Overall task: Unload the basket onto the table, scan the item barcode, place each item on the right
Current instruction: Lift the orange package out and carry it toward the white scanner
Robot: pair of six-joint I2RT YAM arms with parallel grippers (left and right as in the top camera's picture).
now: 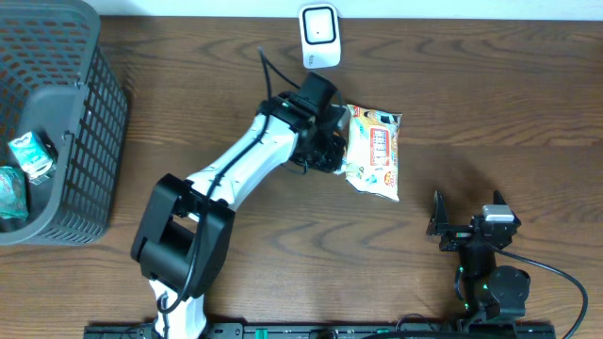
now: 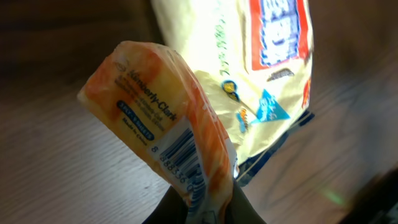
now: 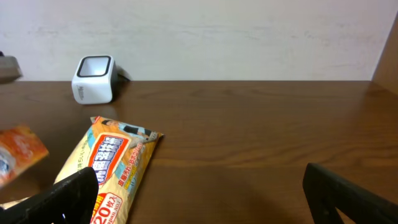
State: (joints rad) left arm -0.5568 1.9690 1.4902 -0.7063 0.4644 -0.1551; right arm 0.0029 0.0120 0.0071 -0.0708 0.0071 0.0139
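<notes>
My left gripper (image 2: 208,208) is shut on an orange and white packet (image 2: 161,106). A printed barcode (image 2: 183,149) shows on the packet just above the jaws. In the overhead view the left gripper (image 1: 325,141) hangs beside a yellow wipes pack (image 1: 374,151) lying flat on the table, and it hides most of the orange packet. The white scanner (image 1: 319,36) stands at the back edge, just beyond the gripper. From the right wrist the scanner (image 3: 93,78), the yellow pack (image 3: 109,165) and the orange packet (image 3: 18,149) all show. My right gripper (image 1: 468,217) stands open near the front, holding nothing.
A dark mesh basket (image 1: 66,113) stands at the left edge with green packets (image 1: 33,155) inside. A cable runs from the right gripper toward the right. A pale wall rises behind the table (image 3: 249,25).
</notes>
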